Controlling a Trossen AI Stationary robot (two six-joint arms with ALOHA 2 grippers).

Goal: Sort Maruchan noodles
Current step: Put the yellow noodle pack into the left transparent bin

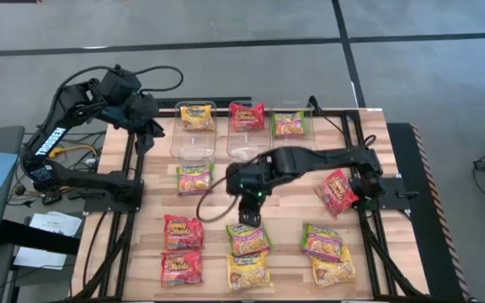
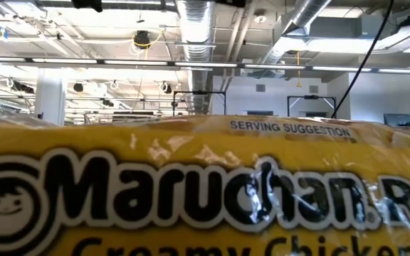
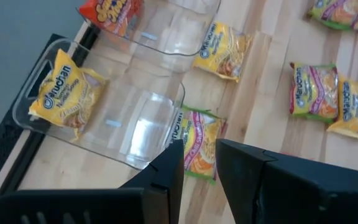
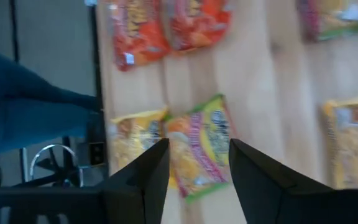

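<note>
Right gripper open, empty, above green crinkly plastic noodle packet near table's front edge; centre over packet, descend straight. Left gripper part-open, empty, back-left corner.

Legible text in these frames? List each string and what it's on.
"Maruchan" and "SERVING SUGGESTION": yellow packet filling the low view.
"Creamy Chicken": same packet, cut off at the picture's bottom edge.
"Maruchan": yellow packet in the clear bin, left wrist view, just readable.
All other packet print: too small or blurred.
</note>
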